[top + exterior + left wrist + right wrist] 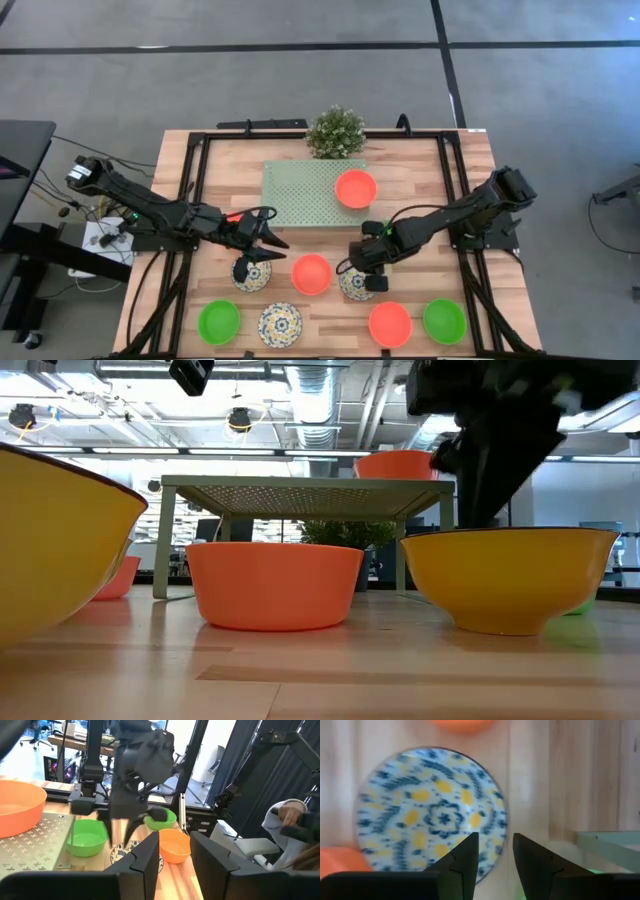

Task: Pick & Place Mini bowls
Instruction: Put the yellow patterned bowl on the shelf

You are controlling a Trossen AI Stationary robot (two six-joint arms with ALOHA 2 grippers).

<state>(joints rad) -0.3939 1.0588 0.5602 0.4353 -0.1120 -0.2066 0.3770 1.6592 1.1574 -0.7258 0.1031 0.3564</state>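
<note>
On platform, orange bowl, seemingly empty

Lab: exposed ceiling ducts

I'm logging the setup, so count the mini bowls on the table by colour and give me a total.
Green bowls: 3
Orange-red bowls: 4, one on the perforated platform
Patterned blue-yellow bowls: 3, one partly hidden under the left tool and one under the right tool
Total: 10 bowls
</note>
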